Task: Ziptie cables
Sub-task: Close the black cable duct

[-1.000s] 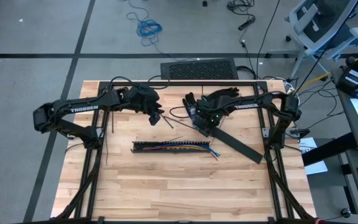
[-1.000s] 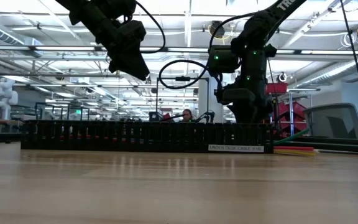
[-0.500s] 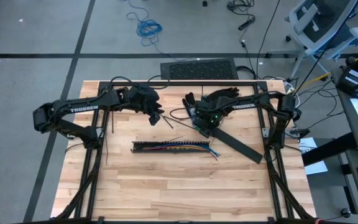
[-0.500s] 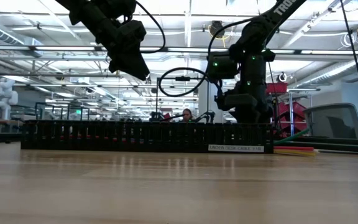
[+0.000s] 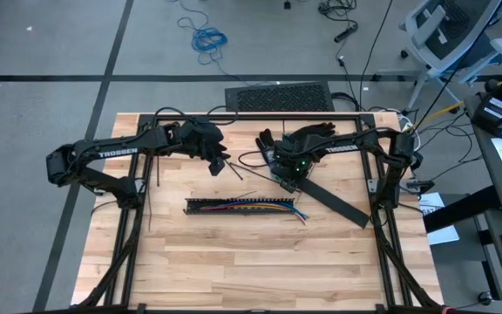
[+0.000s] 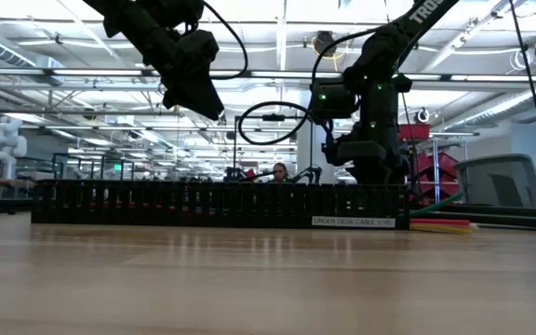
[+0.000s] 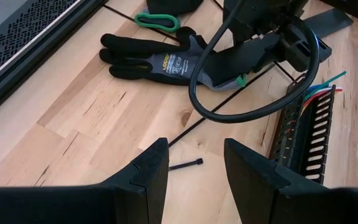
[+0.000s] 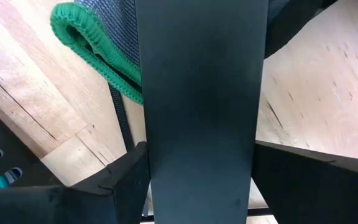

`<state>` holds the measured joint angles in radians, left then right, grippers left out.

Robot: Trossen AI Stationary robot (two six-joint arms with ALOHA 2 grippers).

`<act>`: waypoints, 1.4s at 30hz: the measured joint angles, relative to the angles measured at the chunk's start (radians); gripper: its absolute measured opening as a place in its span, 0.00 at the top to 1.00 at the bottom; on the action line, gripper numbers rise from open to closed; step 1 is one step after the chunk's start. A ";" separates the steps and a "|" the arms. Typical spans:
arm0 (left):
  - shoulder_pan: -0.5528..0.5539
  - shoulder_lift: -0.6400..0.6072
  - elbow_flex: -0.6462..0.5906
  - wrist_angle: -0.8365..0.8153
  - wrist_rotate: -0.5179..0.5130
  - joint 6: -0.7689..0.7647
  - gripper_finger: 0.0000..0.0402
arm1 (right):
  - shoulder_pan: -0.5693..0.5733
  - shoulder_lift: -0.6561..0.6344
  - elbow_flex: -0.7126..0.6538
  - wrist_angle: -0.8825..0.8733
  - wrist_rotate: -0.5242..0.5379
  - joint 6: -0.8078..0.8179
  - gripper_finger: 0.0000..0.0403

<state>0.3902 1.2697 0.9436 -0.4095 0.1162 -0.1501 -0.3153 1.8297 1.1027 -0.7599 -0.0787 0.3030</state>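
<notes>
A: Cables (image 5: 260, 207) sit in the long black slotted rail (image 5: 240, 207) at the middle of the table (image 5: 234, 262), their coloured ends spilling out at the rail's 3 o'clock end.

B: And the left gripper (image 5: 222, 164)?

A: It hangs off the surface at 11 o'clock from the rail. In its own wrist view the two fingers (image 7: 148, 168) stand well apart with nothing between them, bare wood showing through the gap.

B: Zipties?

A: Thin dark strips (image 5: 238, 170) lie on the wood just beside that gripper, and one short piece (image 7: 185, 165) shows beyond its fingers. More dark strips (image 5: 159, 176) lie at the rail's 10 o'clock.

B: Now the right side.

A: The right gripper (image 5: 286, 179) is at 1 o'clock from the rail, over the upper end of a long flat black cover strip (image 5: 331, 201). Its wrist view has that strip (image 8: 201, 112) running straight between the fingers (image 8: 114, 180), which flank it closely on both sides; it looks clamped on it.

B: Anything else nearby?

A: A black glove (image 7: 160, 59) with a green cuff (image 8: 92, 46) lies beside the right gripper.
</notes>
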 joint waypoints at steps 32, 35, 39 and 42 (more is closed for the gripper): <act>0.000 0.000 0.000 0.000 0.000 0.000 0.63 | 0.003 -0.212 -0.002 -0.046 -0.030 -0.034 0.40; 0.000 0.000 0.000 0.000 0.000 0.000 0.62 | 0.011 -0.239 -0.002 -0.046 -0.057 -0.022 0.40; 0.000 0.000 0.000 0.000 0.000 0.000 0.63 | 0.041 -0.253 -0.001 -0.042 -0.082 -0.013 0.40; 0.000 0.000 0.000 0.000 0.000 0.000 0.63 | 0.077 -0.253 -0.001 -0.038 -0.109 -0.002 0.40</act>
<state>0.3904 1.2697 0.9436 -0.4095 0.1162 -0.1497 -0.2379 1.5772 1.1015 -0.7975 -0.1875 0.3015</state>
